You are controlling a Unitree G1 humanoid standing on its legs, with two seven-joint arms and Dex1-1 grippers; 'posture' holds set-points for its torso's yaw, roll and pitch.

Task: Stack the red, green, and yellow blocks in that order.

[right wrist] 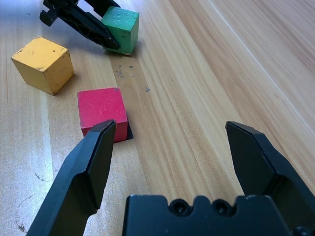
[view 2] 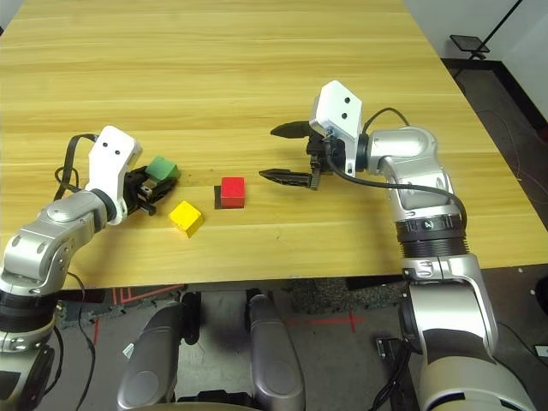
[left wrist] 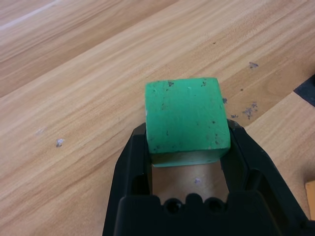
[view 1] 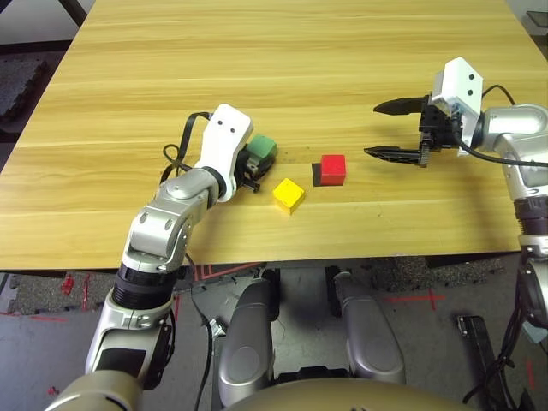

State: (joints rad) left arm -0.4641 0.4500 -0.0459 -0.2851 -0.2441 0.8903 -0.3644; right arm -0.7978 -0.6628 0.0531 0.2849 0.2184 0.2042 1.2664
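One green cube [left wrist: 187,115] was gripped in the left gripper [left wrist: 188,142], apparently for stacking; the right gripper [right wrist: 172,125] stood wide. The next move called for setting it squarely on the red cube [view 1: 333,169], beside the yellow cube [view 1: 288,196].
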